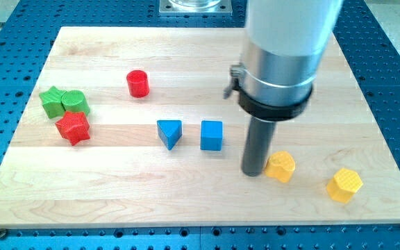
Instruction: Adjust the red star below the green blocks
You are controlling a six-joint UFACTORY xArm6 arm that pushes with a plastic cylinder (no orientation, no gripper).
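Note:
The red star (73,128) lies at the view's left, touching the underside of the two green blocks. These are a green star (51,101) and a green cylinder (75,103), side by side. My tip (254,171) rests on the board far to the right of them, just left of a yellow block (280,167) and right of the blue cube (212,135).
A red cylinder (137,83) stands up and right of the green blocks. A blue triangle (169,133) sits left of the blue cube. A second yellow block (344,185) lies at the lower right. The wooden board (186,201) ends on a blue perforated table.

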